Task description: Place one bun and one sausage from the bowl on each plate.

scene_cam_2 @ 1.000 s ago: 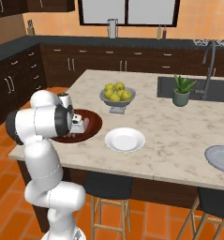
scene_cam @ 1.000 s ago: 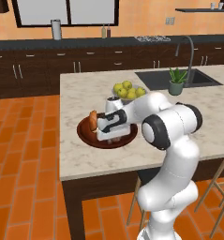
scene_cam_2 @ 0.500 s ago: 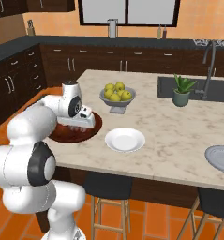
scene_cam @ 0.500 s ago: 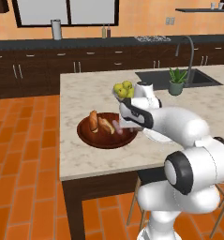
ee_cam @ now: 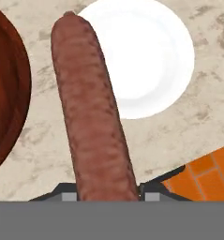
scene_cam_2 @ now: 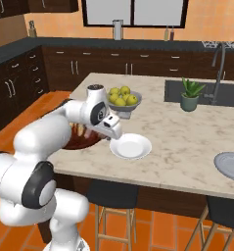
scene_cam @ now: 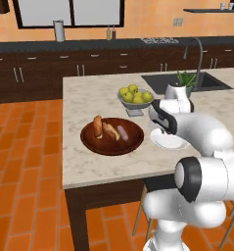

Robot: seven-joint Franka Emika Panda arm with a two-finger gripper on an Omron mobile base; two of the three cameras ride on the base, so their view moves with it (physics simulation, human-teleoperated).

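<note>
Marble counter (ee_cam: 179,136) lies beneath my claw (ee_cam: 104,194), which is clamped on a sausage (ee_cam: 92,112); its long axis points straight ahead, tip over white plate (ee_cam: 151,61) edge.

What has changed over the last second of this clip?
The pincer, shut on a sausage, lifted out of the brown bowl and swung right to the white plate. Two buns and the other sausage stayed in the bowl; apples and grey plate unmoved.
</note>
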